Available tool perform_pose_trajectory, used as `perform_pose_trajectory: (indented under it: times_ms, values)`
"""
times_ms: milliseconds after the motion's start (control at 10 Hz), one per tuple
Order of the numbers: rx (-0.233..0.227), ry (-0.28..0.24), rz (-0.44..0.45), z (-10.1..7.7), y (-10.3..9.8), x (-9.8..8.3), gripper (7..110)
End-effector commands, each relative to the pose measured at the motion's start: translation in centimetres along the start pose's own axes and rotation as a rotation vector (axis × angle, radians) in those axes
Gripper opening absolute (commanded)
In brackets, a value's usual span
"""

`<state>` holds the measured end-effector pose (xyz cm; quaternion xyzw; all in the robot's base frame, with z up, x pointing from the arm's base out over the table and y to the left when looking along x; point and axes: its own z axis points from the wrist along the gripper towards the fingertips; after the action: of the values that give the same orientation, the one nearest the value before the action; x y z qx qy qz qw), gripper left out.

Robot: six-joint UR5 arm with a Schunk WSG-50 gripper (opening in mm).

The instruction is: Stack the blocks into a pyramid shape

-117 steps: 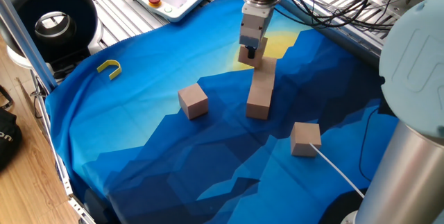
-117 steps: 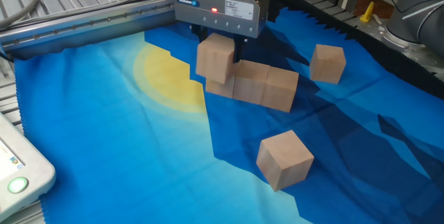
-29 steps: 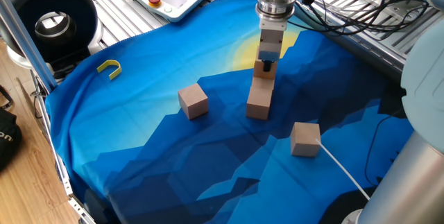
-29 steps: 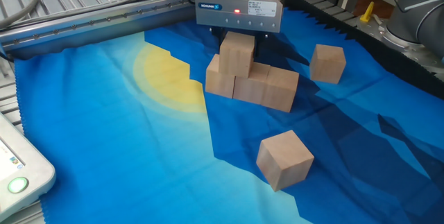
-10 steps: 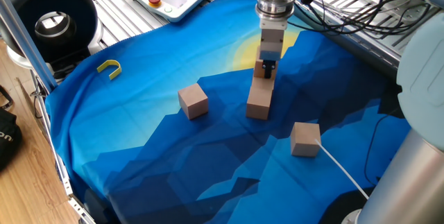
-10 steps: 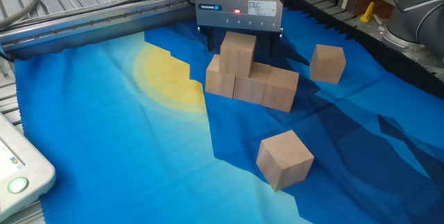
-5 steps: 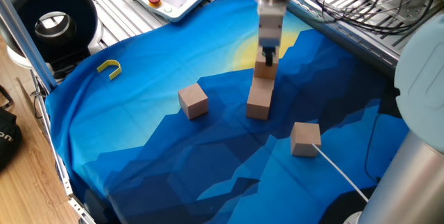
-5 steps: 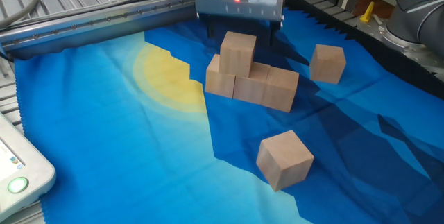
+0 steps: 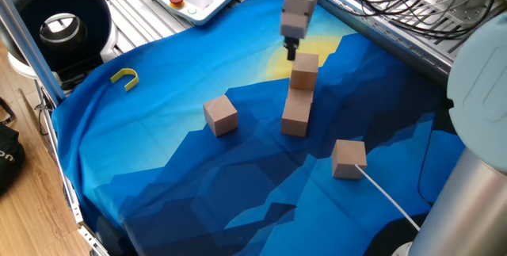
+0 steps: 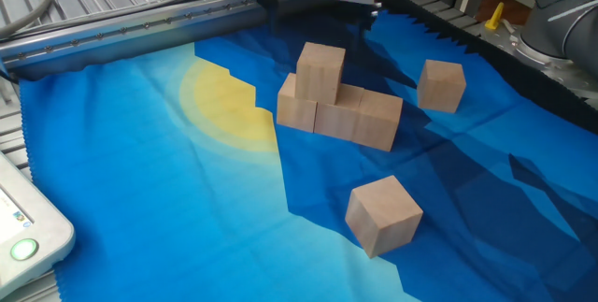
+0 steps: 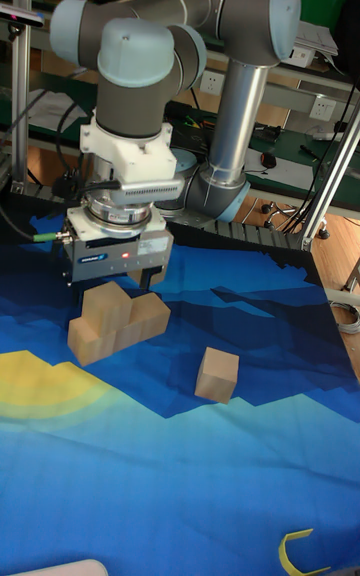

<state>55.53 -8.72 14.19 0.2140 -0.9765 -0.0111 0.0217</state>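
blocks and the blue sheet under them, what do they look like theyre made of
The blocks: apparently wood, light brown with a smooth matte, unpainted finish; faint grain and crisp square edges suggest it. The blue sheet: looks like printed fabric, since it lies in soft wrinkles and its edge shows a zigzag cut. The small yellow U-shaped piece is too small to judge; possibly plastic.

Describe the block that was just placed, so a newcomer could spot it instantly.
Find the yellow patch on the blue cloth; beside it runs a row of three blocks. The top block sits on that row, the only one off the cloth.
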Motion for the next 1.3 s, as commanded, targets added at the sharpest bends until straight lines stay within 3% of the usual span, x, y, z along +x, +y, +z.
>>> perform_pose_trajectory:
  times_ms: [0, 100, 300, 400, 600, 700, 1000, 1200]
  values:
    - [0.042, 0.012, 0.255, 0.9, -2.0, -1.7, 88]
    - [0.039, 0.04, 0.305, 1.1, -2.1, -1.2, 88]
    - [0.047, 0.068, 0.316, 1.1, -3.4, -0.9, 88]
    - [0.048, 0.033, 0.359, 1.2, -4.1, -1.9, 7]
    - [0.119, -0.044, 0.357, 0.8, -6.8, -3.4, 7]
    - [0.114, -0.067, 0.377, 0.8, -6.8, -4.0, 7]
    - [0.115, -0.067, 0.402, 0.5, -6.9, -3.5, 7]
    - [0.16, -0.073, 0.35, 0.3, -8.0, -3.5, 7]
